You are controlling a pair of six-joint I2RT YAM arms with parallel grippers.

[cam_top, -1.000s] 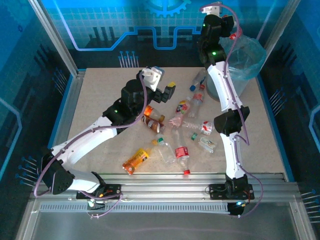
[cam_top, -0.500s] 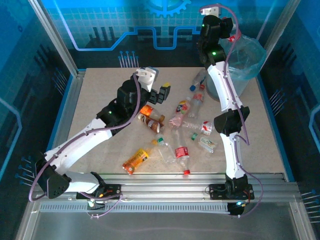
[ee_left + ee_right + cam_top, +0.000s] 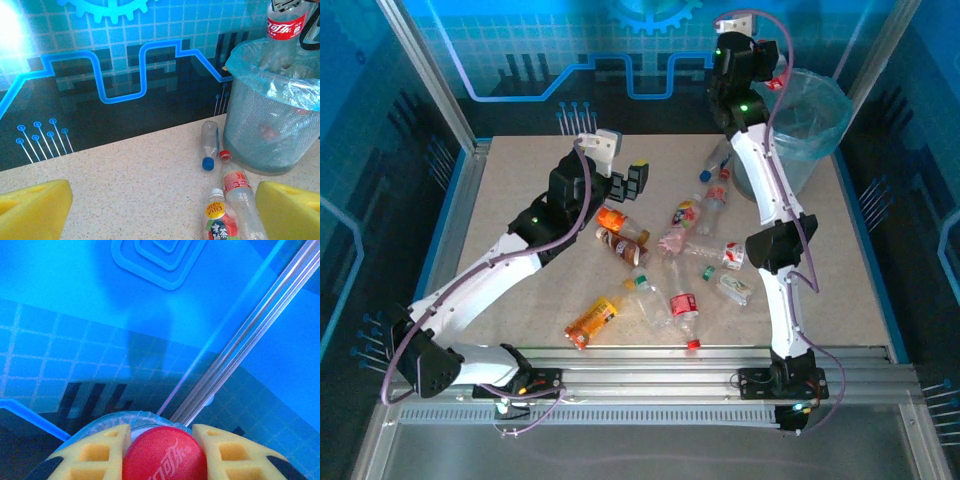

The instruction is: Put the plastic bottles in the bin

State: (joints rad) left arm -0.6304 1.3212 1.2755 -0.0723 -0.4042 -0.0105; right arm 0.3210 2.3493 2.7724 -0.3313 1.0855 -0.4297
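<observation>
Right fingers (image 3: 100, 455) pinch a red-capped bottle (image 3: 162, 457) over the bin (image 3: 250, 130) at the worktop's (image 3: 510, 190) far right corner; left fingers (image 3: 32, 210) spread, empty; roughly ten bottles (image 3: 592, 320) remain scattered.

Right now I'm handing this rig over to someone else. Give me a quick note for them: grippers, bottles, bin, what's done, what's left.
Right gripper: shut on a red-capped bottle, which hangs over the mouth of the bin.
Left gripper: open, empty, above the table.
About a dozen bottles lie scattered on the table between the arms; a blue-capped one lies beside the bin.
Done: one bottle brought to the bin, not yet dropped.
Left: release it, then clear the rest.
</observation>
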